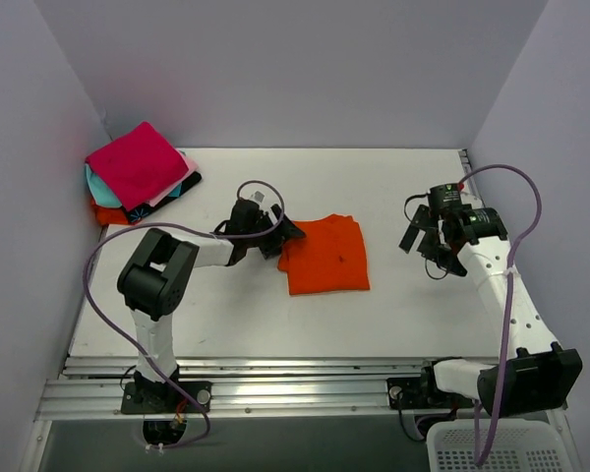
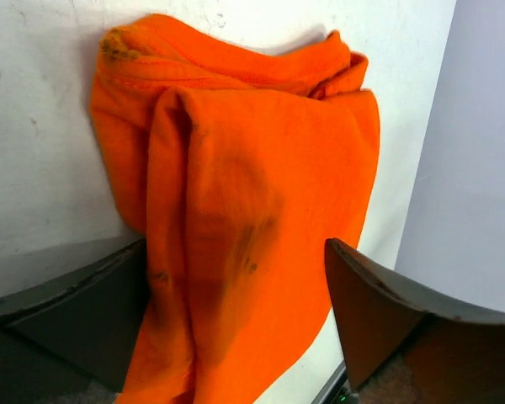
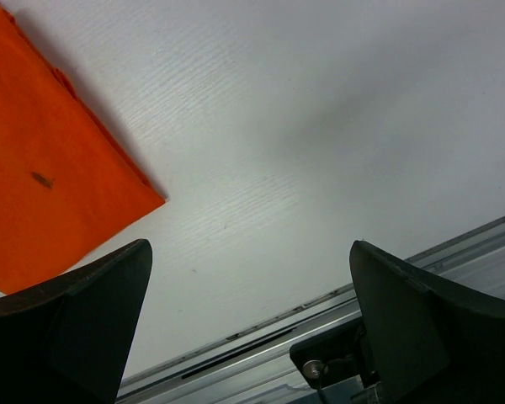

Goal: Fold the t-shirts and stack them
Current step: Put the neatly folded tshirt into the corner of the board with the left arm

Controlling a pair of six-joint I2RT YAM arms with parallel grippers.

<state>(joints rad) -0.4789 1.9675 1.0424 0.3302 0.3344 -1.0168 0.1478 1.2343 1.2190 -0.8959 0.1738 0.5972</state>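
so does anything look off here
The orange shirt is folded unevenly, bunched at its left end, with a small dark spot on top. The stack in the far left corner is fanned, edges not lined up.

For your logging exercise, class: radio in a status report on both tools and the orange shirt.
Left tool open, straddling edge of orange shirt. Right tool open, empty, off to the side. Stack far-left corner; no obstacle seen.
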